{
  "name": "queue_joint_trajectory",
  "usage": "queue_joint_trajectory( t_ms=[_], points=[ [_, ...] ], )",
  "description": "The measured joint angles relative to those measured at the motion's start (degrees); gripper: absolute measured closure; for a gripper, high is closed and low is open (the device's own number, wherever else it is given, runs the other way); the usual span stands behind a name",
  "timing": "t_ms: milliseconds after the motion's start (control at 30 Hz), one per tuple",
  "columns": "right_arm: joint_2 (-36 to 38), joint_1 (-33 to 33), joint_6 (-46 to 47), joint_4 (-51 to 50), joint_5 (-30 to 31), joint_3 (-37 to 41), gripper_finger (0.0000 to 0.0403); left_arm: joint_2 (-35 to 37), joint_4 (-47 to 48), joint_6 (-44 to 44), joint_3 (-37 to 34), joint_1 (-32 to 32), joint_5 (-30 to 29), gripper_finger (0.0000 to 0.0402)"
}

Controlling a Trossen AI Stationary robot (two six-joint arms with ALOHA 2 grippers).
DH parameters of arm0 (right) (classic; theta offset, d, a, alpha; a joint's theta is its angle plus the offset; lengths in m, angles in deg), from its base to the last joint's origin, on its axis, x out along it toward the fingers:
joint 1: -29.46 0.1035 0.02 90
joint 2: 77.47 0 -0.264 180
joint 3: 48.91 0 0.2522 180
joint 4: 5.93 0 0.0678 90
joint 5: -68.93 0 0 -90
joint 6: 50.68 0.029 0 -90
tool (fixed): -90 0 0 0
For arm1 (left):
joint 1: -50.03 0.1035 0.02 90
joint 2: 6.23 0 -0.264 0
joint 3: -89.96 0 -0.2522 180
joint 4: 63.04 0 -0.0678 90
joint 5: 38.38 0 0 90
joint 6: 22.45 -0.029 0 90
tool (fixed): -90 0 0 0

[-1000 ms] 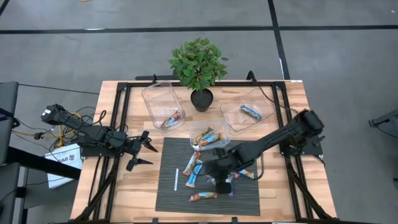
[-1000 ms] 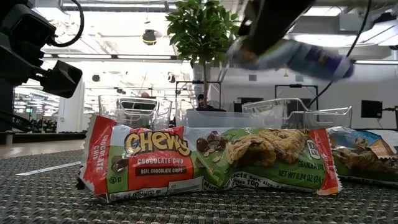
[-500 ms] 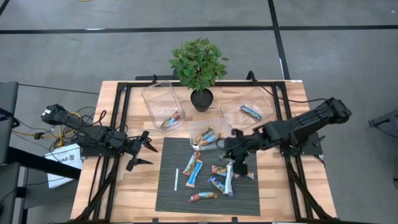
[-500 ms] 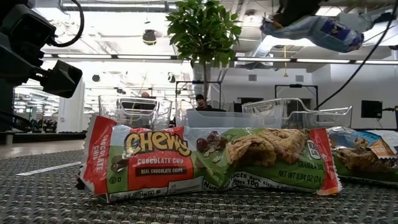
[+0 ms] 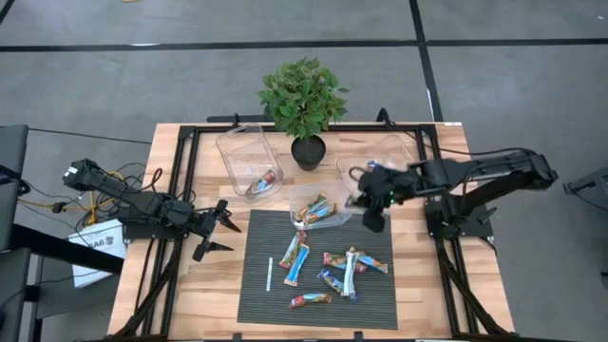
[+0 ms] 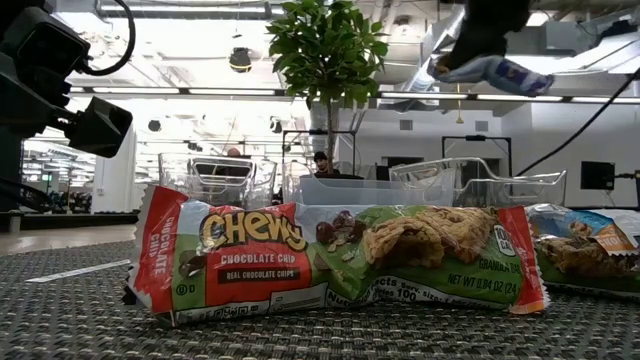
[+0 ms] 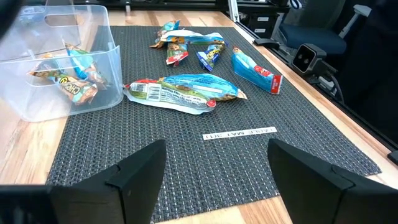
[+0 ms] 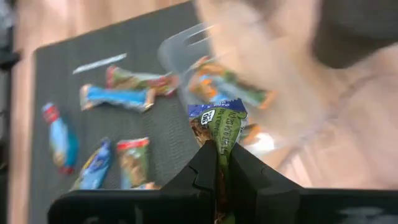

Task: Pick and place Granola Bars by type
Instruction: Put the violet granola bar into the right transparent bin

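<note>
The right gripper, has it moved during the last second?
Yes. The right gripper, holding a granola bar, went from the mat toward the right bin.

Probably a lab: framed table [image 5: 446, 294], monitors.

The right arm reaches in from the right side, stretched out long and lifted above the table. Its right gripper [image 5: 366, 198] has its two fingers [image 8: 202, 165] pinched tight on a bar [image 8: 219, 127]. The left arm is bent low at the left edge. Its left gripper [image 5: 220, 231] has its fingers [image 7: 134, 174] spread wide apart
</note>
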State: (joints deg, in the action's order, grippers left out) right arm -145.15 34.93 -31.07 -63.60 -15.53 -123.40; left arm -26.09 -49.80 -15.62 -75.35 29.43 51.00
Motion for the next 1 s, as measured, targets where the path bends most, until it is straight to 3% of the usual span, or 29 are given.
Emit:
queue_joint_trajectory(
  t_ms=[267,567,1000],
  points=[
    [2.19,-11.89,0.19,-0.67,4.89,0.0,0.0388,-0.01,0.0,0.02,0.0,-0.01,0.0,0.0127],
    [0.13,-23.61,1.33,-1.65,5.18,0.0,0.0387,-0.02,0.0,0.01,0.0,0.0,0.0,0.0127],
    [-8.4,-28.93,-0.66,-2.37,5.11,0.16,0.0386,-0.02,0.0,0.02,0.0,-0.02,0.0,0.0127]
  ],
)
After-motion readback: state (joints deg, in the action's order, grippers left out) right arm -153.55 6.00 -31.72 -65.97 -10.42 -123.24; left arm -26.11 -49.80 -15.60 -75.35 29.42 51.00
